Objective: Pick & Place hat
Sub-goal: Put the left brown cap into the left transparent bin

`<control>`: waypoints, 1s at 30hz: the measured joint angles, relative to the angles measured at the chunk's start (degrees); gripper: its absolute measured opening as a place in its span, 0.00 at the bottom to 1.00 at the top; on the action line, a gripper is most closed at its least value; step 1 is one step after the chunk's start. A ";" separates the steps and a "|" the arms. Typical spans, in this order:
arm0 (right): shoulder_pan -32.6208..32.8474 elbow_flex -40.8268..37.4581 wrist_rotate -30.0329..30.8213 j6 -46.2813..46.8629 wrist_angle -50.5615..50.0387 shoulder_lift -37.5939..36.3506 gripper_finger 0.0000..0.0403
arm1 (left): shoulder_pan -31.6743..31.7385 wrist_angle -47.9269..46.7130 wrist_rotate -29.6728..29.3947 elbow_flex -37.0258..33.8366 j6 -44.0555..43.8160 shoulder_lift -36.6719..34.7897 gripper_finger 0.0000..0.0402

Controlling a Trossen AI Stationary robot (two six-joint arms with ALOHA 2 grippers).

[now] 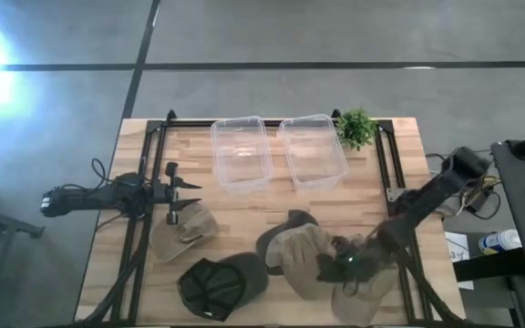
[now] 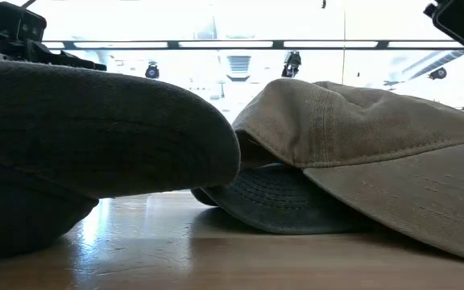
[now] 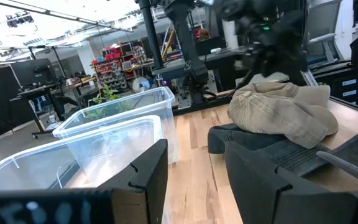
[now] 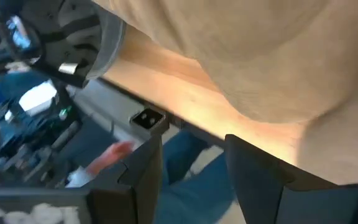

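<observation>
Several hats lie on the wooden table. A tan hat [image 1: 185, 232] rests crown up just near my left gripper [image 1: 196, 198], which hovers open and level over the table's left part [image 3: 194, 155]. A black cap [image 1: 215, 287] sits at the near edge. A dark grey hat [image 1: 279, 241] lies partly under a pile of tan hats [image 1: 310, 260] [image 2: 361, 137]. My right gripper [image 1: 332, 266] is low over that pile, open, with tan cloth [image 4: 260, 56] close beyond its fingers [image 4: 194, 149]. My right gripper is open at the tan pile near the table's near edge. I cannot tell whether its fingers [image 4: 253, 174] touch the cloth; the hat fills the view just past them.
Two clear plastic bins [image 1: 241, 153] [image 1: 313, 150] stand side by side at the far edge, with a small green plant [image 1: 356, 128] to their right. A black metal frame [image 1: 144, 219] runs along the table's left and right sides. The black cap [image 2: 95, 137] blocks much of the low view.
</observation>
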 joint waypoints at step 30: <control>-10.33 22.20 -1.89 -20.09 -17.72 12.72 0.42 | -0.08 10.11 2.82 0.00 -11.96 0.02 0.38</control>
